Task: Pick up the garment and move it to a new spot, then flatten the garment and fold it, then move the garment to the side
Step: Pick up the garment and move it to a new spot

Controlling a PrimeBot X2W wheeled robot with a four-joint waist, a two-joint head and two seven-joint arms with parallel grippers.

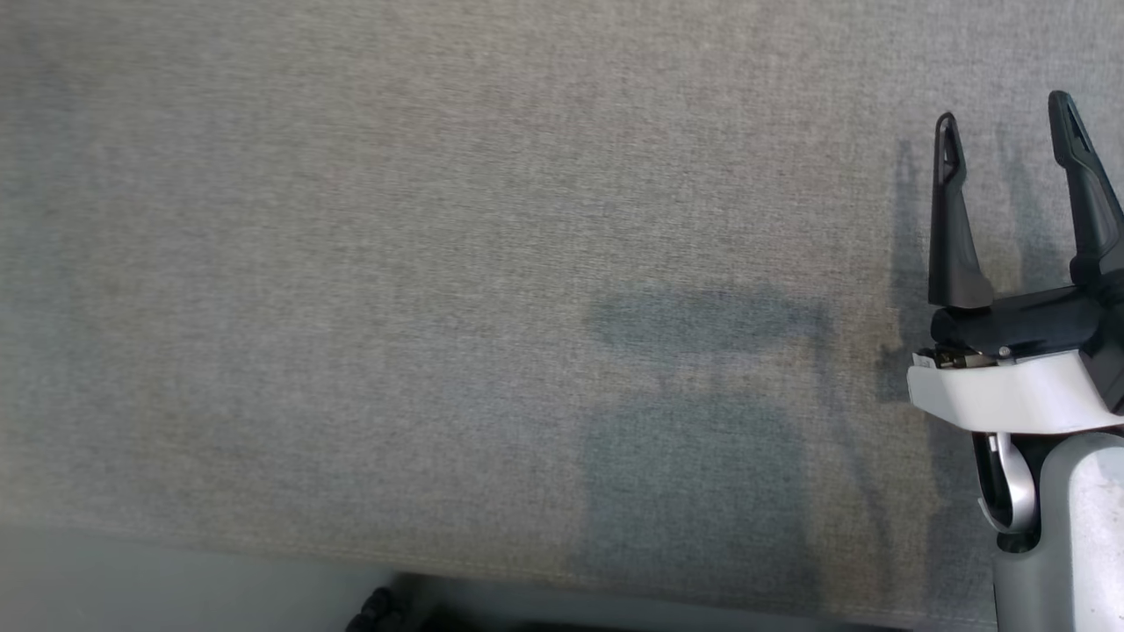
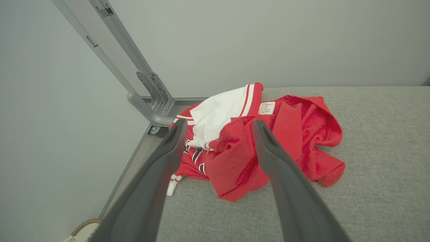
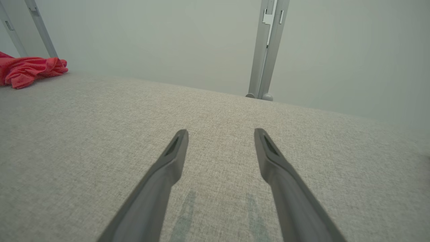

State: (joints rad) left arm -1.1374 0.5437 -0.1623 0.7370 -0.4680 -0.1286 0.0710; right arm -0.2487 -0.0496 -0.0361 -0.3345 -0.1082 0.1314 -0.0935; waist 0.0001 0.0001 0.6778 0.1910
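Observation:
A crumpled red and white garment lies in the far left corner of the grey fabric table, by a metal frame post. In the left wrist view my left gripper is open short of the garment, fingers apart, nothing between them. The garment's red edge also shows at the far left of the right wrist view. My right gripper is open over bare table at the right of the head view; in its own wrist view the right gripper holds nothing.
Grey metal frame posts stand at the table's corner, and another frame post rises at the far edge. Pale walls lie behind. The table's near edge runs along the bottom of the head view, with the robot's shadow on the cloth.

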